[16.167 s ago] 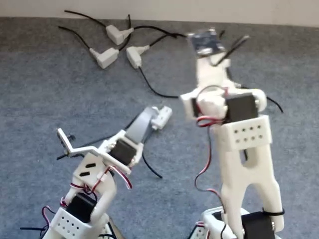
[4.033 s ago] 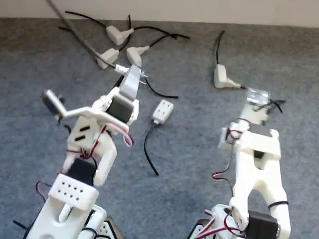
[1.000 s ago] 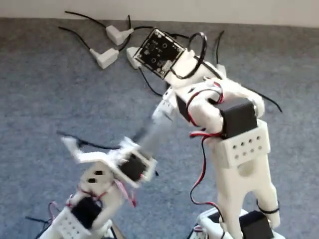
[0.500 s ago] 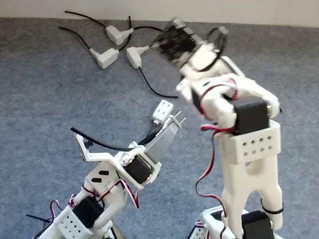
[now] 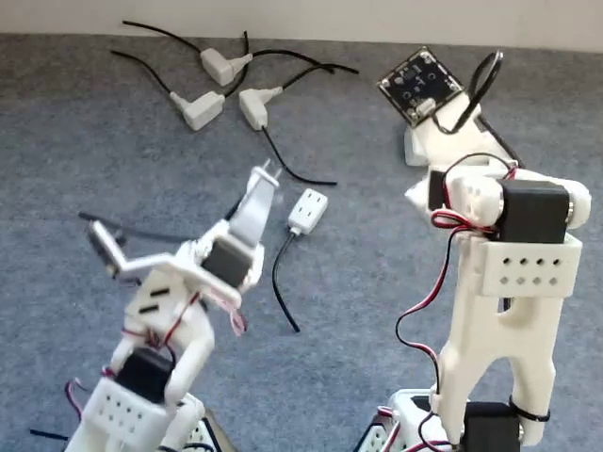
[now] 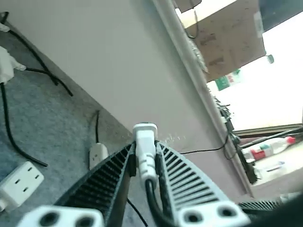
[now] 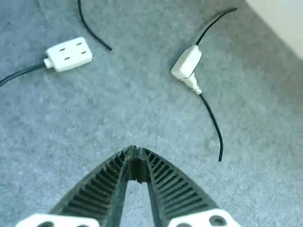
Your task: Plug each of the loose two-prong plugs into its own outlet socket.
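My left gripper is shut on a white two-prong plug. In the high view that plug is held off the carpet with its prongs pointing up and away, just left of a white outlet socket lying mid-carpet. The same socket shows ahead of my right gripper, which is shut with nothing in it and hovers over bare carpet. A second white socket with a black cord lies beyond it, apart from the fingers. The right arm's wrist covers most of its gripper from above.
Three more white plug or socket pieces with black cords lie at the back left. A loose black cord trails from the middle socket. A pale wall borders the far edge of the grey carpet.
The left arm has swung the plug up and to the left, from just right of the middle socket to its left side. The right arm has swung to the right.
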`<state>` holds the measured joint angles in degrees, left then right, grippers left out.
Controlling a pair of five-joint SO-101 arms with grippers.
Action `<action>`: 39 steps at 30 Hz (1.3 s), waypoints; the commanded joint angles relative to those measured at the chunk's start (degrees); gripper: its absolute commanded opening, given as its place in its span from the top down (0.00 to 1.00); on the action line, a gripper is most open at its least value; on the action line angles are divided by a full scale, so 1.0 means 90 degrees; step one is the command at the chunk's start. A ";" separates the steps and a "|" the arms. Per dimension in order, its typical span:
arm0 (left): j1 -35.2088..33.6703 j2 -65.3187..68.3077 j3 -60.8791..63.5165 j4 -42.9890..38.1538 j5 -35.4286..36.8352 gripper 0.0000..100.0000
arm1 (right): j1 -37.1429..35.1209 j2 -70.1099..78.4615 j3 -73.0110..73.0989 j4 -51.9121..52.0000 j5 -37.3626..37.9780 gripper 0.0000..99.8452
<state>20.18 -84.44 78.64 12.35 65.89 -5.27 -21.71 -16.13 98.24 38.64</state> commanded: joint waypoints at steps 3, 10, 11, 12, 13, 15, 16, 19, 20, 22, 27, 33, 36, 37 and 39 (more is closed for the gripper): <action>-0.0181 0.3658 -0.2125 0.0088 -0.0020 0.99 | 0.0337 -0.0103 0.0103 0.0269 -0.0713 0.99; -0.0200 0.6110 -0.4322 0.1621 0.0694 0.99 | 0.0405 -0.0103 0.0982 0.0239 -0.0928 0.99; -0.0190 0.6403 -0.4537 0.1729 0.0879 0.99 | 0.0405 -0.0103 0.1109 0.0239 -0.0928 0.99; -0.0190 0.6667 -0.4703 0.1748 0.0977 0.99 | 0.0405 -0.0103 0.1206 0.0239 -0.0928 0.99; -0.0181 0.6911 -0.4830 0.1758 0.1035 0.99 | 0.0405 -0.0103 0.1314 0.0239 -0.0928 0.99; -0.0151 0.7311 -0.5035 0.1758 0.1172 0.99 | 0.0405 -0.0103 0.1509 0.0239 -0.0928 0.99; -0.0112 0.7487 -0.5143 0.1758 0.1241 0.99 | 0.0435 -0.0103 0.1626 0.0239 -0.0928 0.99; -0.0083 0.7956 -0.5358 0.1758 0.1475 0.99 | 0.0464 -0.0103 0.1949 0.0230 -0.0938 0.99; -0.0083 0.8093 -0.5377 0.1758 0.1592 0.99 | 0.0464 -0.0103 0.2046 0.0230 -0.0938 0.99; -0.0083 0.8415 -0.5485 0.1758 0.1827 0.99 | 0.0464 -0.0103 0.2261 0.0161 -0.0938 0.99; -0.0063 0.9158 -0.5954 0.1778 0.1993 0.99 | 0.0464 -0.0103 0.2906 -0.0347 -0.1084 0.99; -0.0063 0.9558 -0.6286 0.1905 0.1983 0.99 | 0.0464 -0.0103 0.3697 -0.1099 -0.1524 0.99; 0.0112 0.9558 -0.6686 0.2462 0.1993 0.99 | 0.0464 -0.0103 0.4000 -0.1421 -0.1543 0.99; 0.0190 0.9568 -0.6833 0.2716 0.1993 0.99 | 0.0464 -0.0103 0.4107 -0.1529 -0.1553 0.99; 0.0347 0.9626 -0.7087 0.3116 0.2002 0.99 | 0.0464 -0.0103 0.4332 -0.1734 -0.1553 0.99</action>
<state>20.00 2.15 20.79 33.98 83.56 -1.67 -21.71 21.76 85.49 25.27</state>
